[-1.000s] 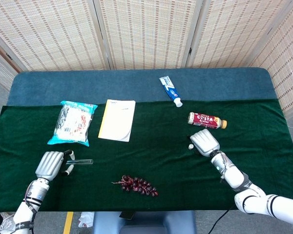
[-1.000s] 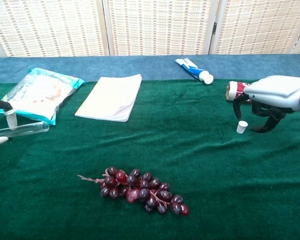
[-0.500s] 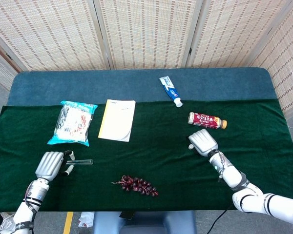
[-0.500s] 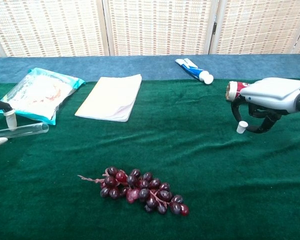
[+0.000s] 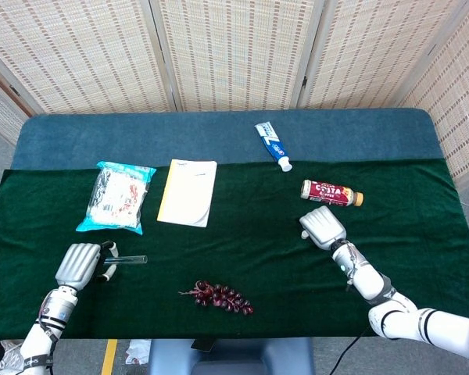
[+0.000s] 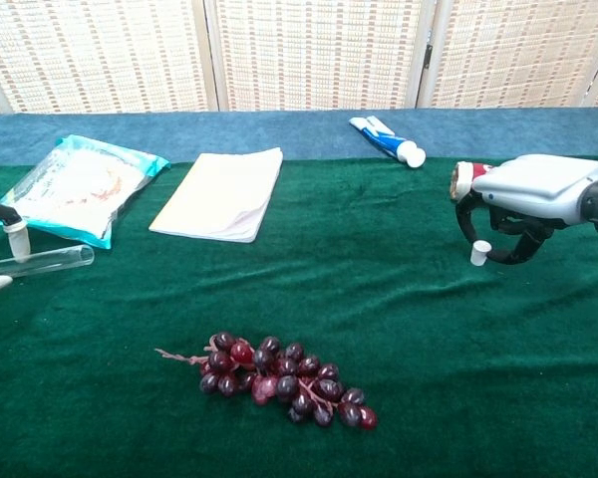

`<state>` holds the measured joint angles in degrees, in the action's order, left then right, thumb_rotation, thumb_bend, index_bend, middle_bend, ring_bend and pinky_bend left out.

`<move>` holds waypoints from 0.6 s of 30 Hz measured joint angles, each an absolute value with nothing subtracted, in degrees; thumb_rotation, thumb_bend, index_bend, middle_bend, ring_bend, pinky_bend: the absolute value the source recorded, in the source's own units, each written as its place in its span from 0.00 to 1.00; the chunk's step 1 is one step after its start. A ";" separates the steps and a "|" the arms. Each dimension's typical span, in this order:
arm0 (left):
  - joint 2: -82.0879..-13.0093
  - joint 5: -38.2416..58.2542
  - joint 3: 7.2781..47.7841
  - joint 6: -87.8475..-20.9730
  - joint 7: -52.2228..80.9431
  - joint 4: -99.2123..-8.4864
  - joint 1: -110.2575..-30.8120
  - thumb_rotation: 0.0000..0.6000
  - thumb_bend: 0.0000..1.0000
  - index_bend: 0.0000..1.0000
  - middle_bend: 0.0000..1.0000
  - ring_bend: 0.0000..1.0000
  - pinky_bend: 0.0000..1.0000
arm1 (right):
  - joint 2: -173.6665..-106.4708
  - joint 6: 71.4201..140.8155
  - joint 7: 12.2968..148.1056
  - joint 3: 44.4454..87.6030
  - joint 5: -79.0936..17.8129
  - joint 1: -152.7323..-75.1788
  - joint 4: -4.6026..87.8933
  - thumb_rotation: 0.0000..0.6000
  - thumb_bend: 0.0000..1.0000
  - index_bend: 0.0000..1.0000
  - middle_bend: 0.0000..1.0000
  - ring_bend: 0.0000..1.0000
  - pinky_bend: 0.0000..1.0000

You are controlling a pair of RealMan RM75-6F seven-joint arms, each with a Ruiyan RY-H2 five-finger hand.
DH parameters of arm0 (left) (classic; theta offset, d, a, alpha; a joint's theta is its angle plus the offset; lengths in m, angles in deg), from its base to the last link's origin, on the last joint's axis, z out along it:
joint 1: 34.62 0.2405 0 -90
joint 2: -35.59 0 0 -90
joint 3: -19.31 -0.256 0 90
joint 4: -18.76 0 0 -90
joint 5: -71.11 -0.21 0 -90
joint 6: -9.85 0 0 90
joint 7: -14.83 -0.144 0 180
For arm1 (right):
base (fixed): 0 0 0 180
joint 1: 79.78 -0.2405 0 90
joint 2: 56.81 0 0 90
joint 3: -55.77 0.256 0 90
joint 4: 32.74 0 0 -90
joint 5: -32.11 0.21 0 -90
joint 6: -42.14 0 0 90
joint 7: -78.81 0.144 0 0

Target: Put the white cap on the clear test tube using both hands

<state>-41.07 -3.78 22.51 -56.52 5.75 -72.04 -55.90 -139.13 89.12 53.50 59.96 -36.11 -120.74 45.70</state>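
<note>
Right robot hand (image 6: 523, 204) curled over white cap (image 6: 479, 253), grip unclear; left robot hand (image 5: 79, 263) holds test tube (image 6: 50, 260).

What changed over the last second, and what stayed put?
The right hand slid left, closing its fingers around the white cap, which looks nudged slightly left on the cloth; a firm grip can't be confirmed. The left hand still holds the clear test tube. The grapes, notebook and bottle stayed put.

The clear test tube (image 6: 52, 259) is held level at the cloth's left — the small white cap (image 6: 479, 253) far right.
</note>
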 measured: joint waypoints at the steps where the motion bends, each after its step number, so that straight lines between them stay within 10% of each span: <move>1: -41.10 -3.79 22.51 -56.50 5.81 -71.96 -55.91 1.00 0.50 0.66 0.97 0.90 0.84 | -139.15 89.10 53.31 59.97 -35.88 -120.81 45.79 1.00 0.44 0.54 0.97 1.00 1.00; 18: -39.45 -4.91 26.19 -53.14 19.26 -74.55 -58.89 1.00 0.52 0.66 0.98 0.91 0.84 | -130.08 95.87 58.37 63.92 -39.89 -120.13 62.48 1.00 0.51 0.72 1.00 1.00 1.00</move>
